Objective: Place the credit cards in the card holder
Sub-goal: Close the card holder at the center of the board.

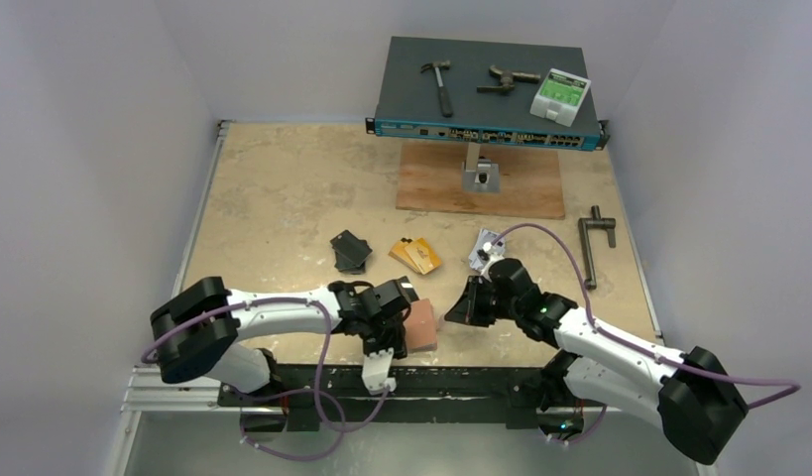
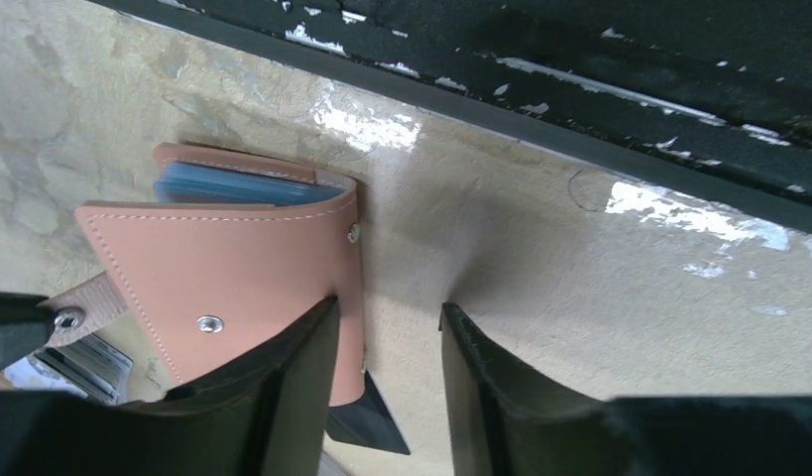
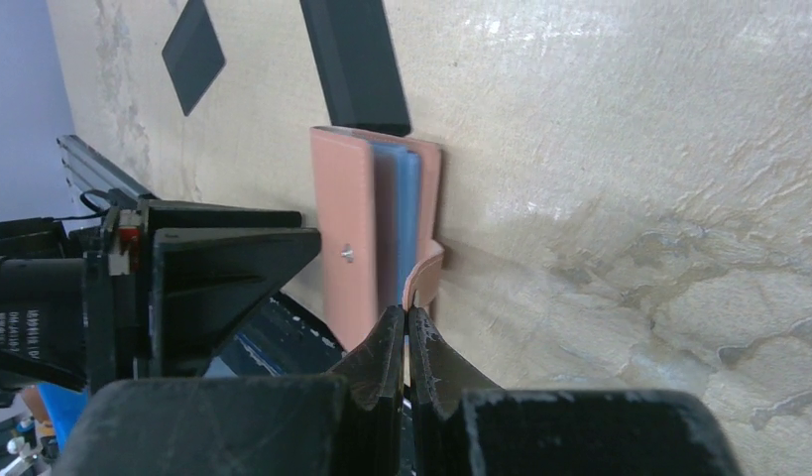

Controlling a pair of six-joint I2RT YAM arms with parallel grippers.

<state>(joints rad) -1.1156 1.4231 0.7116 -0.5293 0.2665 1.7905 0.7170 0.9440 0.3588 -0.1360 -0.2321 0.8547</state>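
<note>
1. Holder (image 1: 421, 327) lies by the tabletop's (image 1: 283, 198) near edge; cards (image 1: 415, 255) sit beyond, apart, with room around.
2. Left pincer (image 2: 387, 312) gapes over bare tabletop, one finger over holder's corner.
3. Right pincer (image 3: 408, 322) is closed, pinching holder's tab (image 3: 428, 270).

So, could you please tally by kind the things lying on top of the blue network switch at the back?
Hammer: 1
Dark metal hand tool: 1
White and green box: 1
Total: 3
</note>
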